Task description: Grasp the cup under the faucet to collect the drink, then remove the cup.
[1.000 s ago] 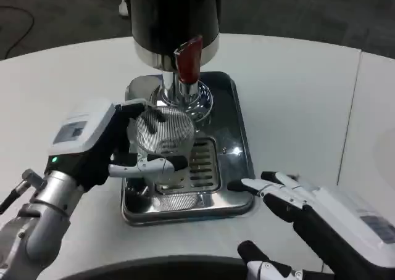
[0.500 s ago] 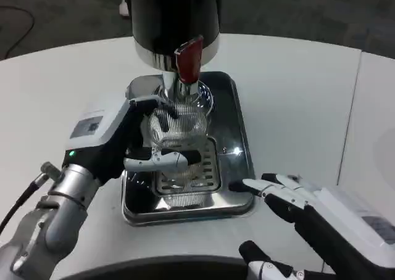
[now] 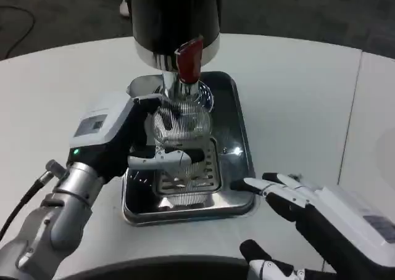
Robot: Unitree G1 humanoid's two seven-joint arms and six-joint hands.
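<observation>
now left hand (image 3: 126, 141) holds cup (image 3: 180, 127) under faucet (image 3: 187, 61).

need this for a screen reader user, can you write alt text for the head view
The robot's left hand holds a clear ribbed cup under the red-handled faucet of a black drink dispenser, over a shiny metal drip tray on a white table. Its right hand hovers open above the table beside the tray.

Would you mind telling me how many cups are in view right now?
1. The clear ribbed cup is held by the left hand over the metal drip tray, beneath the dispenser's red tap lever.
</observation>
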